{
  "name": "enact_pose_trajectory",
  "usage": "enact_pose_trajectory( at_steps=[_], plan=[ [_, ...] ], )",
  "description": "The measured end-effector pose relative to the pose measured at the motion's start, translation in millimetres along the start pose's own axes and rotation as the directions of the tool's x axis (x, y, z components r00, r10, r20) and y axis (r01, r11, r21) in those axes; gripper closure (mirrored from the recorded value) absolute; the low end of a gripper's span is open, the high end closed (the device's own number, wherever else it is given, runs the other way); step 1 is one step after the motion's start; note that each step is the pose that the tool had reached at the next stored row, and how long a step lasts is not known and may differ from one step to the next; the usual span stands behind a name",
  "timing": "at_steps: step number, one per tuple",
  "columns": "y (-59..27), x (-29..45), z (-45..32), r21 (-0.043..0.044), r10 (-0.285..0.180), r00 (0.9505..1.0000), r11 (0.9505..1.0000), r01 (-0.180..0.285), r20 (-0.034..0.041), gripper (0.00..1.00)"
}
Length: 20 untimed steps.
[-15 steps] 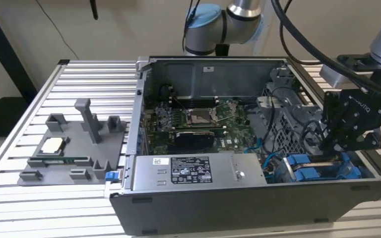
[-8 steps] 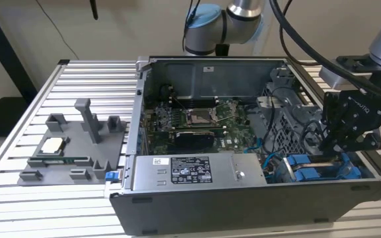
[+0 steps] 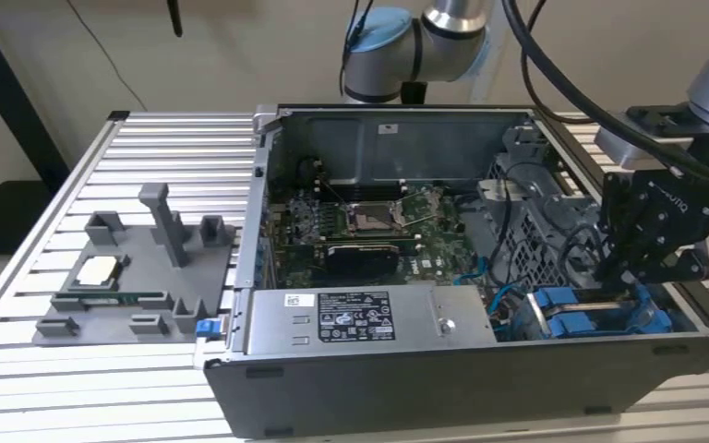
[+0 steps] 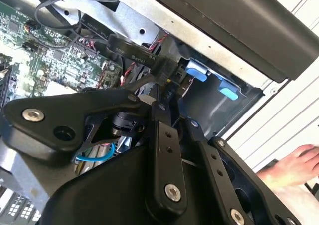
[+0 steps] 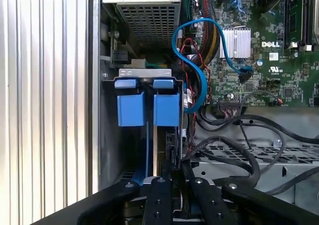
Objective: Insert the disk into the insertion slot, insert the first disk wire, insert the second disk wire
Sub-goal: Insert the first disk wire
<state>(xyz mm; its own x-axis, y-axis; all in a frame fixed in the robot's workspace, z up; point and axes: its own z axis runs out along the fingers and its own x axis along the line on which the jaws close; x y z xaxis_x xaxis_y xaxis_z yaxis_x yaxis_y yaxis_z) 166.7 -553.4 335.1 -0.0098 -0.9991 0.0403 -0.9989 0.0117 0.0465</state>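
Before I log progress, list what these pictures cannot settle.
Disk: first wrist view, the bay hides its body, so depth is unclear.
Disk's connector end: first wrist view, gripper covers it.
Hand: second wrist view, cut off by the edge.

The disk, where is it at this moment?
The disk sits in the corner bay of the case at the exterior view's lower right, right of the power supply and just below the pincer.
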Motion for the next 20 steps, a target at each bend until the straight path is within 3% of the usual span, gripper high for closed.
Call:
enact_pose_trajectory(
  at_steps=[4,5,8,9,11,20],
  plan=[
    [-0.7,-0.1,2.3,0.0001,0.0,1.0,1.0,0.0,-0.0001,0.8],
    [-0.7,-0.1,2.4,-0.0001,0.0,1.0,1.0,0.0,-0.0002,0.73],
    [-0.7,0.0,0.0,-0.0058,0.0,1.0,1.0,0.0,0.0003,0.73],
    [-0.5,0.1,-2.7,-0.0079,0.0,1.0,1.0,0.0,0.0003,0.73],
    [0.3,0.8,-20.2,-0.0113,0.0,1.0,0.9999,0.0,-0.0019,0.73],
    [1.3,1.5,-40.5,-0.0113,0.0,1.0,0.9999,0.0,-0.002,0.73]
  ],
)
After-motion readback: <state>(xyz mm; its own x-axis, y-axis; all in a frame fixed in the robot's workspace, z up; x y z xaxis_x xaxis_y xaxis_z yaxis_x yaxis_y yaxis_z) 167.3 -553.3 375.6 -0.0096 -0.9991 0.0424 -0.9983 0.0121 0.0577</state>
